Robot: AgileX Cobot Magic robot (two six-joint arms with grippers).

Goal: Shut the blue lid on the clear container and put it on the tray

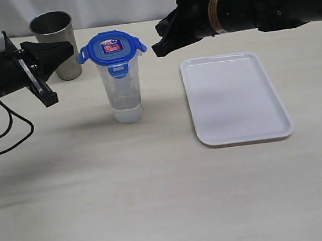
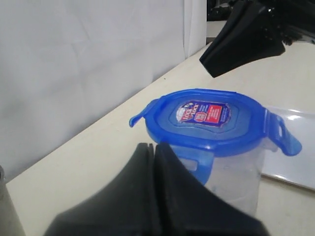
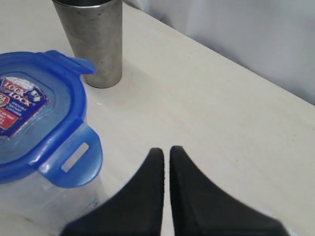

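Note:
The clear container (image 1: 124,92) stands upright on the table, left of the tray (image 1: 234,97). The blue lid (image 1: 110,46) rests on its rim with its flaps sticking outward; the lid (image 2: 211,120) and the lid (image 3: 34,118) also show in both wrist views. My left gripper (image 1: 71,49) hovers shut just left of the lid, at lid height, holding nothing. My right gripper (image 1: 156,52) hovers shut just right of the lid, also with nothing in it. In the wrist views the left gripper (image 2: 153,146) and right gripper (image 3: 166,150) each show their jaws together beside the lid.
A grey steel cup (image 1: 56,45) stands behind the left gripper, at the back left. A black cable (image 1: 6,138) loops over the table at the left edge. The white tray lies flat with nothing on it.

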